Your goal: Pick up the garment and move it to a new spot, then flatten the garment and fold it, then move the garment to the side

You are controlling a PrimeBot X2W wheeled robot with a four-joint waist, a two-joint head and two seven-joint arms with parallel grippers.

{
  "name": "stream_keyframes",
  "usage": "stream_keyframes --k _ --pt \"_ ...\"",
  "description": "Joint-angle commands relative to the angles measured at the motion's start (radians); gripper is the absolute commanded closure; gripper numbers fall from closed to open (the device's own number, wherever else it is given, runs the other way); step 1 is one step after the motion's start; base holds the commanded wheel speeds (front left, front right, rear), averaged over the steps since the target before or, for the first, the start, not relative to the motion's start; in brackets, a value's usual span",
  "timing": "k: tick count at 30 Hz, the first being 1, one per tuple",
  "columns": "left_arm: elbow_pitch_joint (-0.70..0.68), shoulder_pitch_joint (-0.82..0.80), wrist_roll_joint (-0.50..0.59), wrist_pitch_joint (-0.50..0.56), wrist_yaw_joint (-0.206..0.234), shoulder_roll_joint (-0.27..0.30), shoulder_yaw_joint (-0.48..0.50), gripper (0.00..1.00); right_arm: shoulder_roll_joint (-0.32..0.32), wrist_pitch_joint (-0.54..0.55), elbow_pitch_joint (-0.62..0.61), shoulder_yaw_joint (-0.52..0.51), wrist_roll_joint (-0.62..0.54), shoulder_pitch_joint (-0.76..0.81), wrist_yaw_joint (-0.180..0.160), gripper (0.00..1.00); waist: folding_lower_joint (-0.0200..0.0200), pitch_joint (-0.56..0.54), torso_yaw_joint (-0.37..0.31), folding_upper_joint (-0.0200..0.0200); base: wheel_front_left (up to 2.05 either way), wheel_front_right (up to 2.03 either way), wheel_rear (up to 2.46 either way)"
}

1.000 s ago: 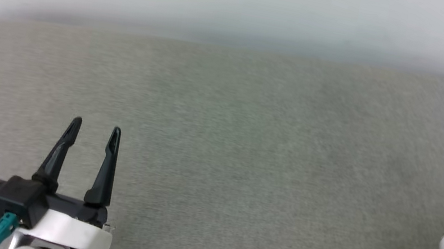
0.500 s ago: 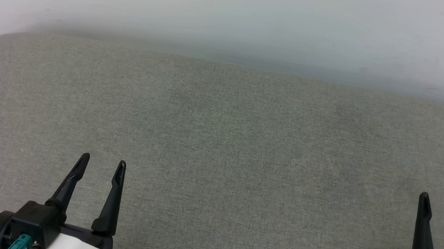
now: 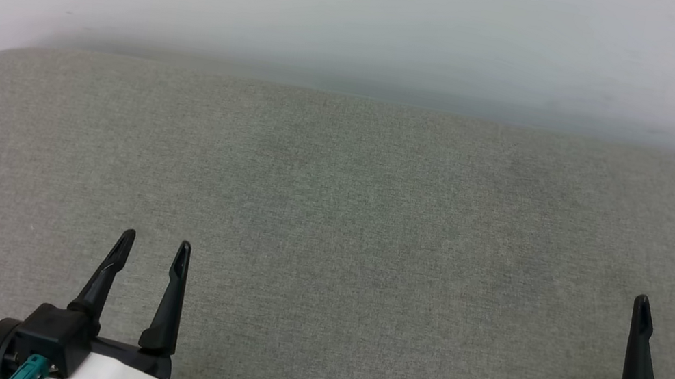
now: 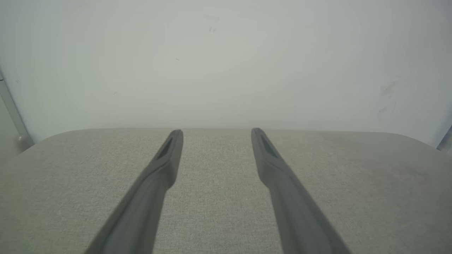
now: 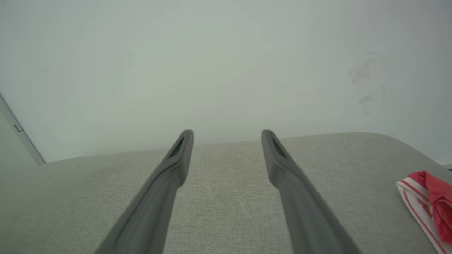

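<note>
Operator: What does the head view give you?

Inspector: Your left gripper (image 3: 155, 241) and right gripper (image 3: 668, 305) sit low at either side over the grey fabric pad (image 3: 335, 203). Both have their fingers spread, with nothing between them. I judge this a parked, ready posture, set wide so the middle of the pad serves for spreading cloth.

Operator: And the left wrist view?

Inspector: The fingers (image 4: 155, 183) stand apart, aimed across the pad at the pale wall (image 4: 226, 63).

Operator: The right wrist view?

Inspector: The same spread, gripping nothing. The garment (image 5: 433, 192), red with red-and-white striped trim, lies on the pad at that view's lower right edge, well apart from the fingers. Too little shows to tell folded from bunched, so I cannot settle your stage. Your right arm is the nearer to it.
</note>
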Motion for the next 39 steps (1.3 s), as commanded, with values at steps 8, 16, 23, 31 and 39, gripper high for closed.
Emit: stream_keyframes --k 8,16,23,31,39 --pt "0.025 -0.019 0.045 -0.002 -0.007 0.005 -0.014 0.0 0.007 0.004 0.001 -0.002 0.006 0.008 -0.001 0.0 0.0001 0.01 0.001 0.0 0.0 0.0 0.0" --pt "0.007 -0.026 0.039 -0.002 -0.008 -0.002 0.007 0.0 0.005 0.007 0.004 -0.001 0.012 0.012 -0.001 0.0 0.0001 0.013 0.002 0.0 0.0 0.0 0.0" --pt "0.032 -0.005 -0.023 0.009 -0.006 -0.006 0.008 1.0 0.009 0.02 0.036 0.007 0.068 0.004 0.0 1.0 0.0001 0.012 0.002 0.0 0.0 0.0 0.0" --pt "0.058 -0.025 -0.195 0.041 -0.006 0.004 0.013 1.0 0.012 0.053 0.062 0.007 0.213 -0.015 0.0 1.0 0.0001 0.007 0.0 0.0 0.0 0.0 0.0" --pt "0.085 -0.044 -0.347 0.07 -0.008 0.011 0.017 1.0 0.016 0.083 0.084 0.007 0.343 -0.033 0.0 1.0 0.0001 0.002 -0.002 0.0 0.0 0.0 0.0"
